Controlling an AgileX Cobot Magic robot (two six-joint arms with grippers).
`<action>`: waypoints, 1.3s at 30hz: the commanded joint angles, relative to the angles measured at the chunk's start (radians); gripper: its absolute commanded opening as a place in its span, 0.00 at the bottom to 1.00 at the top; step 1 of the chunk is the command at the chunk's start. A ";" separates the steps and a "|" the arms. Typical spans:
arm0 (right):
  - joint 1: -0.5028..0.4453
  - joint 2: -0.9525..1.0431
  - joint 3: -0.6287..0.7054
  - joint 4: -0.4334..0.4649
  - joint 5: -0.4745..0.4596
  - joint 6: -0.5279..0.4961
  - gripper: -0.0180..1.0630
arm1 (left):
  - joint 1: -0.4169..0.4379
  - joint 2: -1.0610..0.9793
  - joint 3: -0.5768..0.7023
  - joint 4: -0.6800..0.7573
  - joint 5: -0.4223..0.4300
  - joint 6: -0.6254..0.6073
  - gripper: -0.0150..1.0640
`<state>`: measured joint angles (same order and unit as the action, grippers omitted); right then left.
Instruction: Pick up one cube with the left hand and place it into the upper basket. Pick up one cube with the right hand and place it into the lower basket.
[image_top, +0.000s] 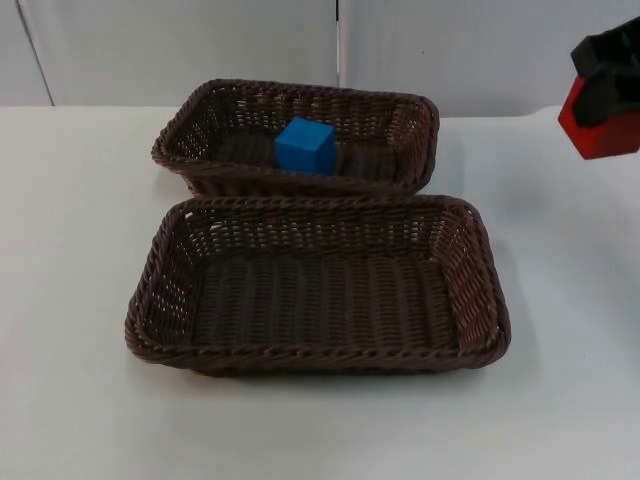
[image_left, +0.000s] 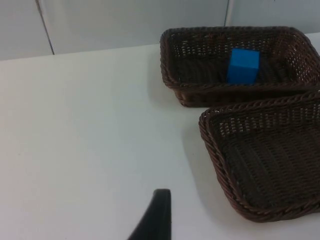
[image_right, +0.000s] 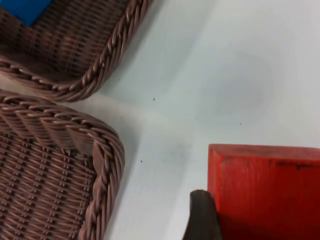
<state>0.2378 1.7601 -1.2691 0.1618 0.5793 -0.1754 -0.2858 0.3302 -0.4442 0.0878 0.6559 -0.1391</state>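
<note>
Right hand: we log it clamped on the red cube, aloft beside both baskets. Blue cube: inside upper basket. Lower basket: nearer. Left hand: partly open, above the tabletop.

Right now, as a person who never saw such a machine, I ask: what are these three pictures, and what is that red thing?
It is a robot with two arms at a white table. One camera looks down from above; one sits on each wrist. Two brown woven baskets stand there: the upper basket holds a blue cube, the lower basket holds nothing. The right pincer grips a red cube above the table, beside the baskets. The left pincer waits over bare table.
</note>
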 joint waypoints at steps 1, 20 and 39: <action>0.006 -0.012 -0.006 -0.002 0.001 -0.002 0.02 | -0.003 -0.004 0.004 0.002 -0.009 -0.007 0.80; 0.030 -0.012 -0.006 0.002 0.085 -0.016 0.02 | -0.003 -0.004 0.004 0.000 -0.009 -0.007 0.80; 0.353 -0.012 -0.006 0.001 0.087 -0.089 0.02 | -0.003 -0.004 0.004 0.000 -0.009 -0.007 0.80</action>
<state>0.5741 1.7601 -1.2691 0.1658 0.6620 -0.2471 -0.2858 0.3302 -0.4442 0.0878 0.6559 -0.1391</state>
